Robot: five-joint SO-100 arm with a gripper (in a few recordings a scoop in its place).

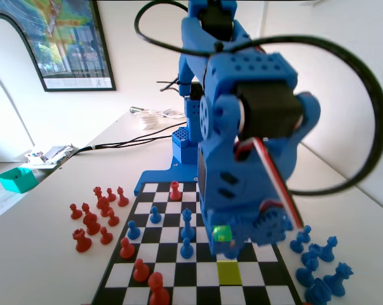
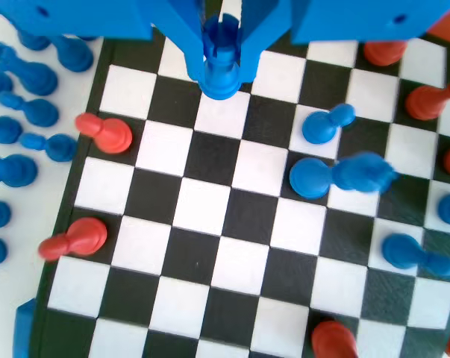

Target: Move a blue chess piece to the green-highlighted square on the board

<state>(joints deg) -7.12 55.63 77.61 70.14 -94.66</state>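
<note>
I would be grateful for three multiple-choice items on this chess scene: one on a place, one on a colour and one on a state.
1. In the wrist view, where is the crenellated blue chess piece?
A. Tipped over on a corner square
B. Between the jaws of the gripper
C. Stacked on a red piece

2. In the fixed view, what colour are the grouped pieces on the table left of the board?
A. Red
B. Blue
C. Green

3. What is the gripper's state?
A. Wide open
B. Shut on a red piece
C. Shut on the blue chess piece

Answers:
1. B: the jaws flank the piece closely on both sides at the top of the wrist view.
2. A: that whole cluster is red.
3. C: the jaws press against the upright blue piece.
</note>
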